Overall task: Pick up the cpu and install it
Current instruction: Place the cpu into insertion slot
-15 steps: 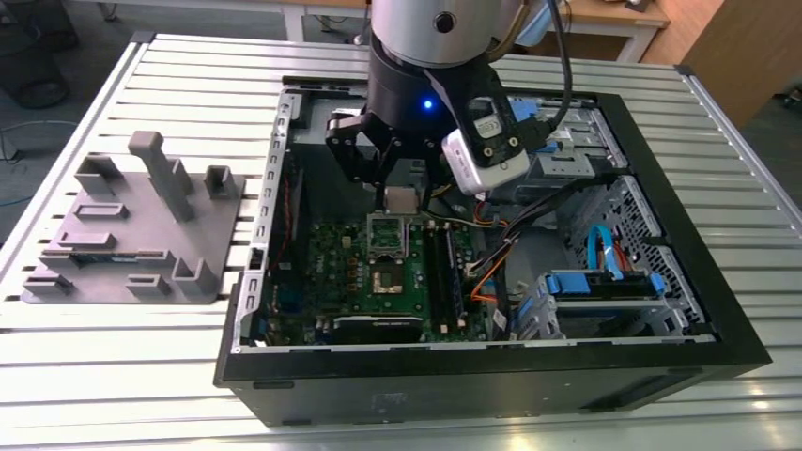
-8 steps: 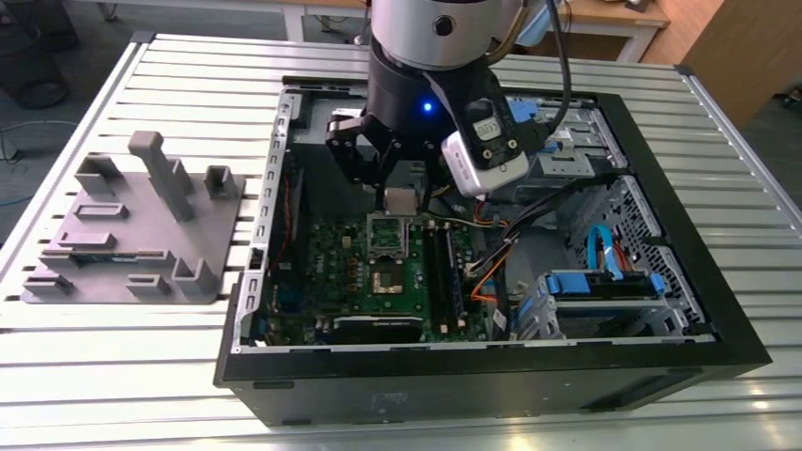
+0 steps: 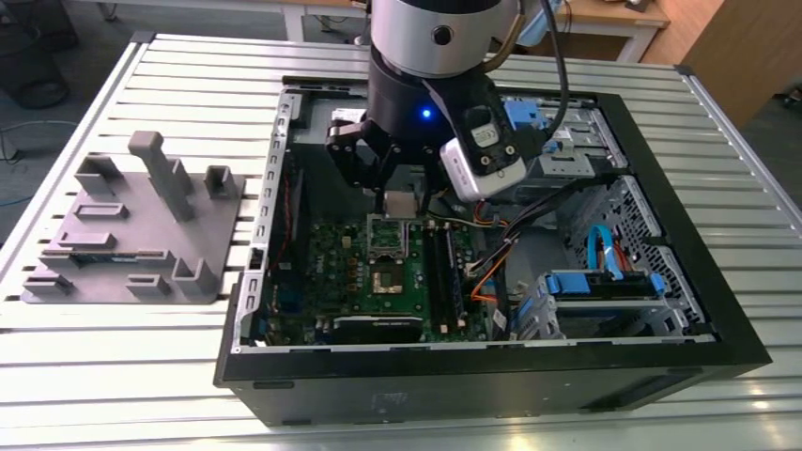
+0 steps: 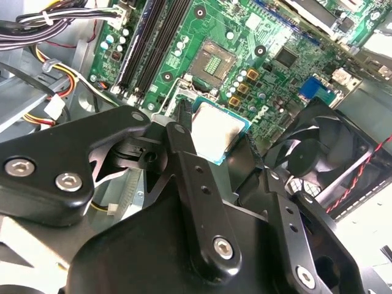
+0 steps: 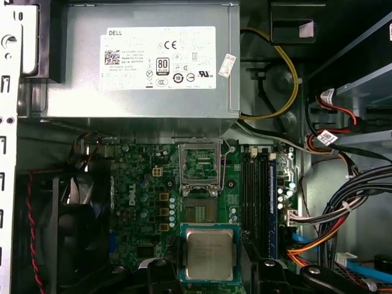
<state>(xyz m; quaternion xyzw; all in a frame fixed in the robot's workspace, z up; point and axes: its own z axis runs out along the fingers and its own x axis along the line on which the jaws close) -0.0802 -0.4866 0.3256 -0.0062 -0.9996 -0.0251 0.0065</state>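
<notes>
Cpu (image 5: 210, 254) is held clamped at its edges by the end effector (image 5: 211, 272), above the motherboard (image 5: 153, 202) inside the open case (image 3: 501, 371) set on the bench (image 3: 126, 357). Pick-up is judged complete. Beyond it, the socket (image 5: 199, 211) is seen open and unfilled; installation is left undone.

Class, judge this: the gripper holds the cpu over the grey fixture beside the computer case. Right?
Wrong place. The gripper holds the cpu over the green motherboard inside the computer case, as the first wrist view shows; the grey fixture lies beside it.
</notes>
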